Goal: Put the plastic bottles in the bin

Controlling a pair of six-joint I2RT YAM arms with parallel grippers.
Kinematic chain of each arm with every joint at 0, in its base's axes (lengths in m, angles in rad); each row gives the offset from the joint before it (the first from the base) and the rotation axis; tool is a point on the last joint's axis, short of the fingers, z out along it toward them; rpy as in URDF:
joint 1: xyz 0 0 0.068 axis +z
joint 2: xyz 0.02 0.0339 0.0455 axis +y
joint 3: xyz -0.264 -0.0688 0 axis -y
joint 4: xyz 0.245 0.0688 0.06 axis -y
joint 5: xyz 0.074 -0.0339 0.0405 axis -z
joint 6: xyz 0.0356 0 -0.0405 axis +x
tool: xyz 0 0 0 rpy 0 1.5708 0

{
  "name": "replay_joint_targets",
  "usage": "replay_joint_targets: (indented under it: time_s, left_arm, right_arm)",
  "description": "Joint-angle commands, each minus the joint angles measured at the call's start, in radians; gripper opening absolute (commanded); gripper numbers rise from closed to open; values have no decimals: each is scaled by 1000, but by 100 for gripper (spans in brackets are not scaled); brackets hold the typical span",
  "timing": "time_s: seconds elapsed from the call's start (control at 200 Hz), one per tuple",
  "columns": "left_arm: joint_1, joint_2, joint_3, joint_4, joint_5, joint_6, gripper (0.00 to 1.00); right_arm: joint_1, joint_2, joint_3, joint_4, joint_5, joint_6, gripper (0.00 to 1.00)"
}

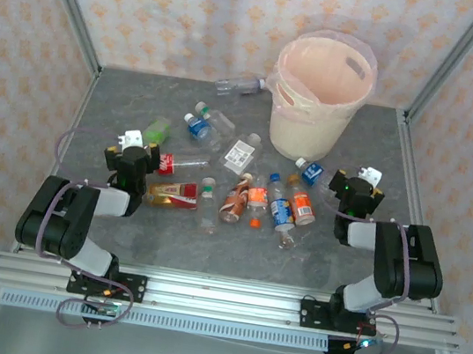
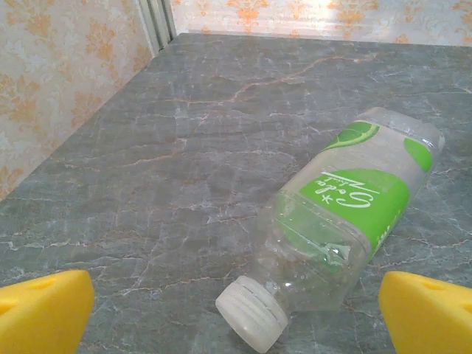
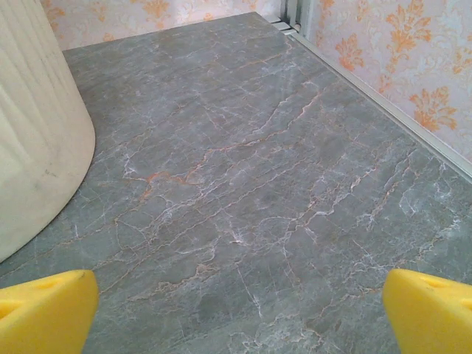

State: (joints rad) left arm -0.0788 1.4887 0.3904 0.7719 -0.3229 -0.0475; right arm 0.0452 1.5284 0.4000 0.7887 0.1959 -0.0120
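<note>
The bin [image 1: 320, 92], a large beige-pink bucket with a clear liner, stands at the back right of the table. Several plastic bottles lie scattered mid-table, among them a red-label one [image 1: 176, 164], a blue-label one [image 1: 280, 210] and an orange-label one [image 1: 301, 206]. A green-label bottle [image 1: 158, 127] lies just ahead of my left gripper [image 1: 142, 143]. In the left wrist view that bottle [image 2: 346, 214] lies on its side, its white cap between the open yellow fingertips [image 2: 44, 313] of my left gripper [image 2: 236, 313]. My right gripper [image 1: 362, 180] [image 3: 240, 313] is open over bare table.
The bin's wall [image 3: 37, 147] rises left of the right gripper. A clear bottle [image 1: 239, 85] lies against the back wall beside the bin. Metal frame posts and patterned walls enclose the grey marble table [image 1: 142, 92]. A small blue-label bottle [image 1: 309, 170] lies near the right gripper.
</note>
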Motion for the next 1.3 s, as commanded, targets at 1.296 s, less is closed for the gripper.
replay_joint_targets:
  time_s: [1.296]
  left_arm:
    - [-6,-179,164,-367,2,10,100]
  right_arm:
    - [4,-278,132,-417,-135,-29,99]
